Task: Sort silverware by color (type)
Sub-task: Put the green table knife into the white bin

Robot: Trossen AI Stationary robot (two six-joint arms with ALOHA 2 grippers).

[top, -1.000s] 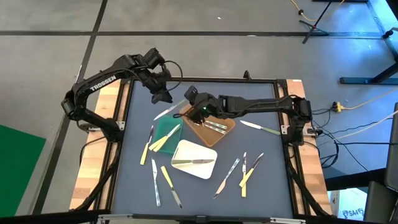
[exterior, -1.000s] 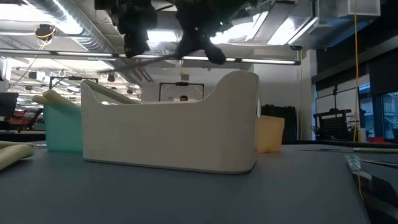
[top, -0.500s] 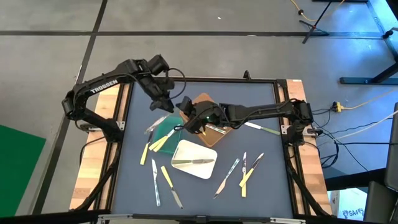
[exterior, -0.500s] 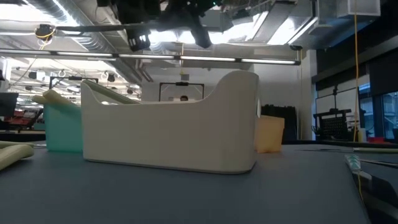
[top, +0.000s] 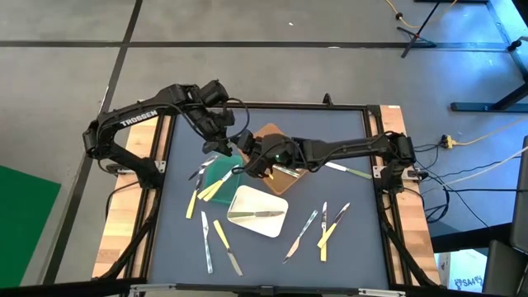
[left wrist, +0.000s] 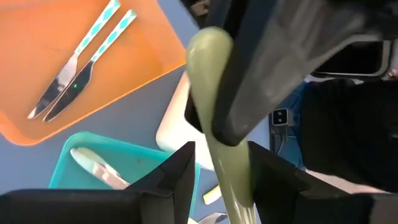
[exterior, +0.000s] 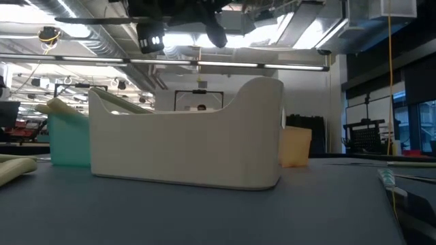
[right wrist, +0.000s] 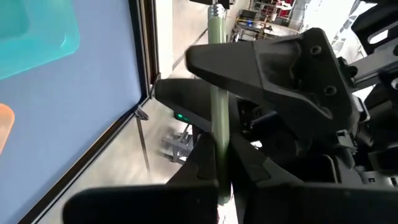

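A pale green-handled utensil [left wrist: 214, 74] is up in the air over the far edge of the green tray [top: 223, 172]. My right gripper [top: 246, 158] is shut on it. My left gripper [top: 224, 148] is open right beside the right one. Its two fingers [left wrist: 183, 171] stand on either side of the same handle; I cannot tell whether they touch it. The utensil's metal end [top: 201, 171] sticks out past the left gripper. Both grippers show at the top of the low view [exterior: 180, 24]. My right gripper pinches the pale green handle [right wrist: 217, 149] between its two fingers. The handle runs on past the fingertips into the left gripper's open jaws. The utensil is lifted clear of the table and the trays.
The brown tray [top: 289, 175] holds two silvery-blue-handled pieces [left wrist: 81, 62]. The white tray [top: 257, 210] holds a knife. Yellow-handled pieces [top: 213, 190] lean on the green tray. Loose silverware lies at the near left [top: 216, 239], near right [top: 323, 227] and right [top: 346, 171].
My right gripper has carried the pale green-handled utensil from the brown tray's far corner toward the table's left, over the green tray's far edge. My left gripper has come toward the near edge, onto the utensil's handle.
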